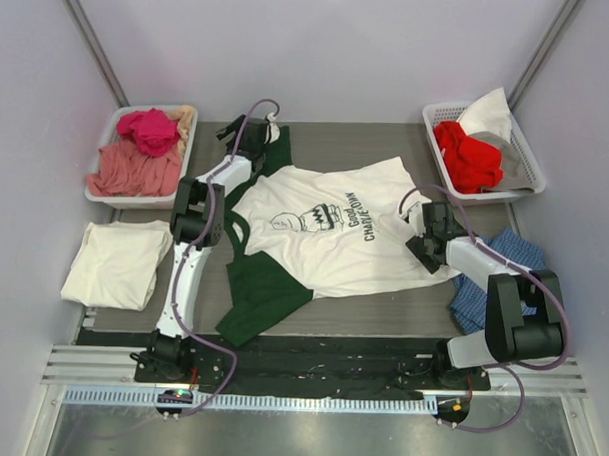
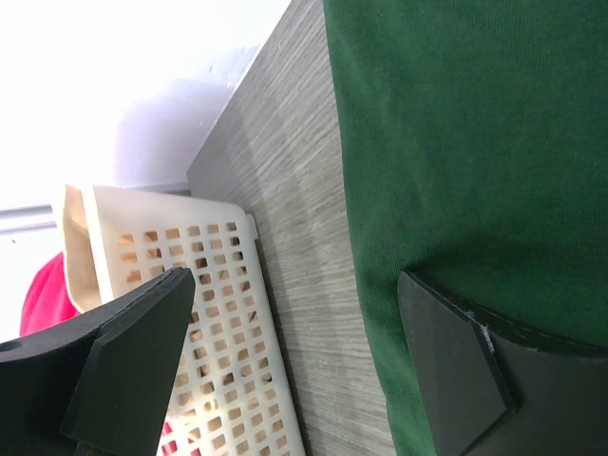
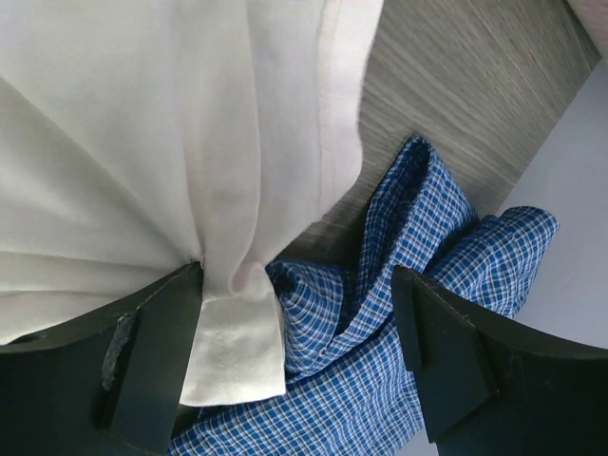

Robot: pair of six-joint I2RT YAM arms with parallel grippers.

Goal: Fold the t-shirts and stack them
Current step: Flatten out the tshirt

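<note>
We see the white printed t-shirt [image 1: 334, 234] spread flat in the middle of the table [image 1: 382, 313], its black cartoon lettering facing up. Its dark green sleeves poke out toward 7 o'clock and again at 11 o'clock. The cream t-shirt [image 1: 118, 264] sits folded at 9 o'clock, at the table's left edge and well apart from the other one.

Our left gripper [image 2: 294, 351] hangs at the green sleeve's far corner, around 11 o'clock. Its jaws stand wide apart, one finger [image 2: 456, 366] over green fabric and the other over the basket side, and it clamps nothing. Our right gripper [image 3: 299, 351] is at the white shirt's 3 o'clock edge, its jaws also spread. Gathered white cloth lies against one finger [image 3: 152, 351] and the blue checked cloth [image 3: 408, 285] lies between them.

A white basket [image 1: 105, 151] at 10 o'clock holds pink garments [image 1: 137, 157]. Another basket [image 1: 527, 146] at 2 o'clock holds a red garment [image 1: 467, 154] and pale cloth.
</note>
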